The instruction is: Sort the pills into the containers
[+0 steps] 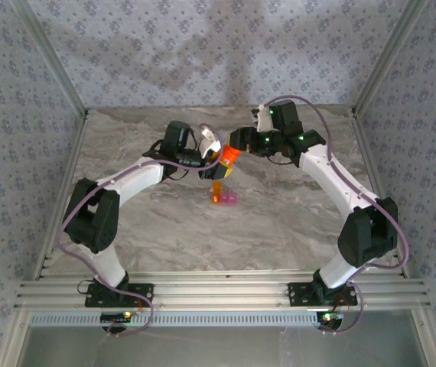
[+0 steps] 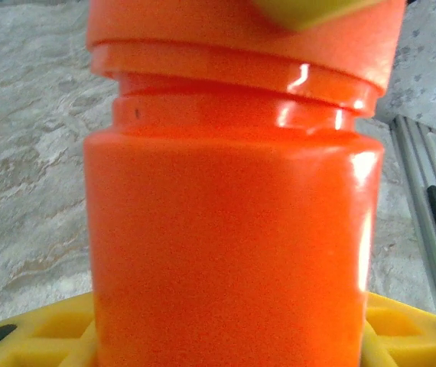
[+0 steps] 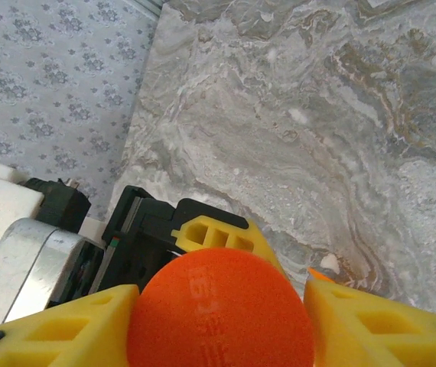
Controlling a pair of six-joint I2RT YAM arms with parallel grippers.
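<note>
An orange-red pill bottle hangs above the middle of the table, between both arms. My left gripper is shut on its body, its yellow fingers showing on either side at the bottom of the left wrist view. From the other side, my right gripper is opening around the bottle's round cap, a yellow finger at each flank. The containers, a tiny orange and pink joined pair, lie on the table just below the bottle.
The marble table is walled by patterned panels on three sides. An aluminium rail runs along the near edge. A small white speck lies on the table beneath the cap.
</note>
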